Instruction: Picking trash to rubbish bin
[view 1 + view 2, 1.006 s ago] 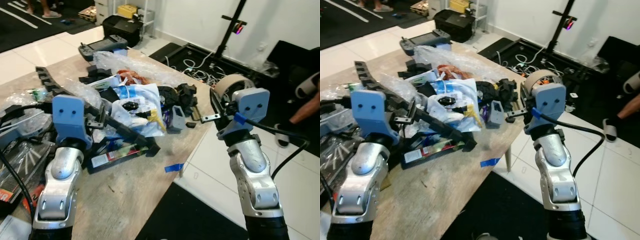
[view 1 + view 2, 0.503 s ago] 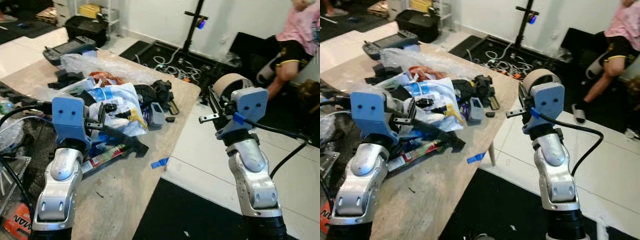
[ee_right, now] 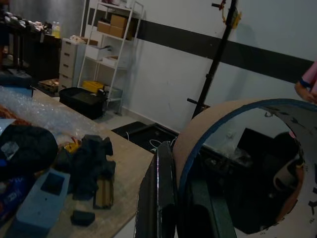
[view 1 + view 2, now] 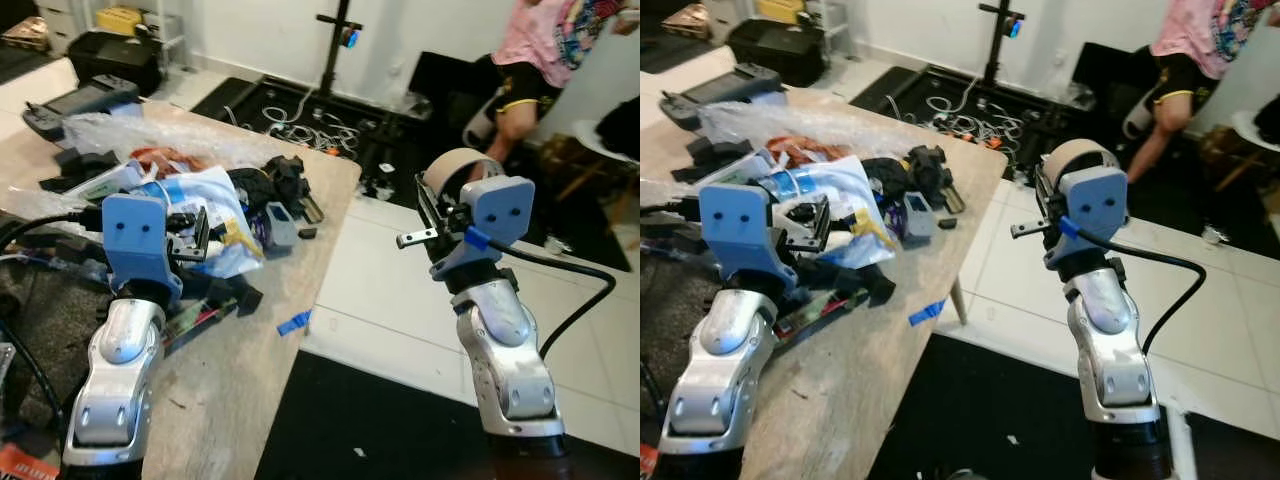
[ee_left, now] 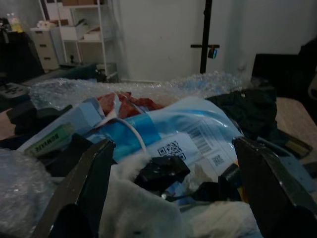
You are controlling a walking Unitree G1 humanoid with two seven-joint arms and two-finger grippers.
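A heap of trash lies on the wooden table [image 4: 230, 400]: a blue-and-white plastic bag [image 4: 215, 195], bubble wrap [image 4: 130, 130], black scraps and a grey block [image 4: 280, 225]. My left gripper [image 4: 235, 295] is open and low over the near side of the heap. In the left wrist view its fingers [image 5: 84, 188] stand wide apart on either side of the bag [image 5: 188, 139]. My right gripper [image 4: 437, 195] is held up to the right of the table, over the white floor tiles. It is shut on a brown tape roll [image 4: 455, 170], whose ring curves beside one finger [image 3: 163, 193].
A strip of blue tape [image 4: 292, 322] is at the table's right edge. A black mat [image 4: 370, 430] covers the floor below. Cables [image 4: 300, 130] and a black stand [image 4: 335, 40] are beyond the table. A person in a pink shirt [image 4: 545, 50] sits at the back right.
The camera has swung right, so the table has slid left in view and the seated person has come into view. Both grippers keep their poses; the right still holds the roll.
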